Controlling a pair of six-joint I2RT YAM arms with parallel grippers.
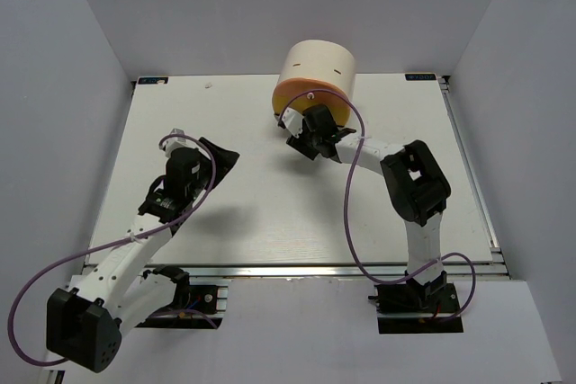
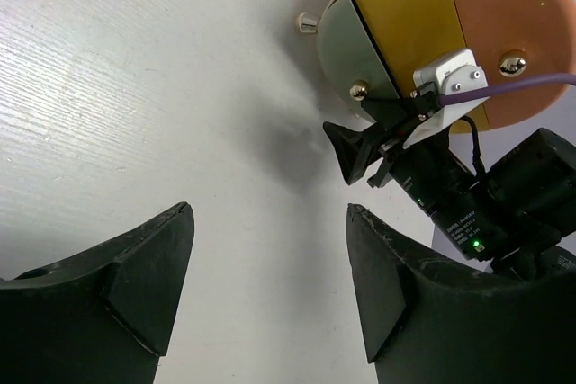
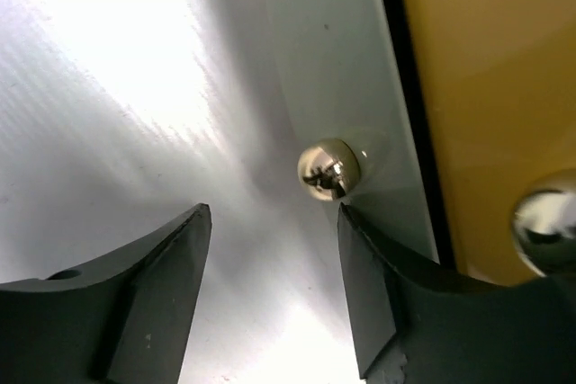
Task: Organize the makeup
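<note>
Two hands from above: left hand point(image 1: 202, 148) gapes over the tabletop point(image 1: 270, 213), right hand point(image 1: 317, 137) spread at the cream cylindrical case point(image 1: 315, 65). Left wrist: jaws wide, holding nothing. Right wrist: a shiny knob point(image 3: 328, 168) just beyond the parted, empty jaws. The makeup cannot be made out.

- The case point(image 1: 315, 67) stands at the far edge of the table point(image 1: 270, 222), near the middle.
- The right gripper point(image 1: 315, 137) is just before the case, at its drawer fronts point(image 2: 423, 24); a knob point(image 3: 328, 168) lies just beyond its fingertips.
- The left gripper point(image 1: 205, 146) is over the table's left half, well apart from the case.
</note>
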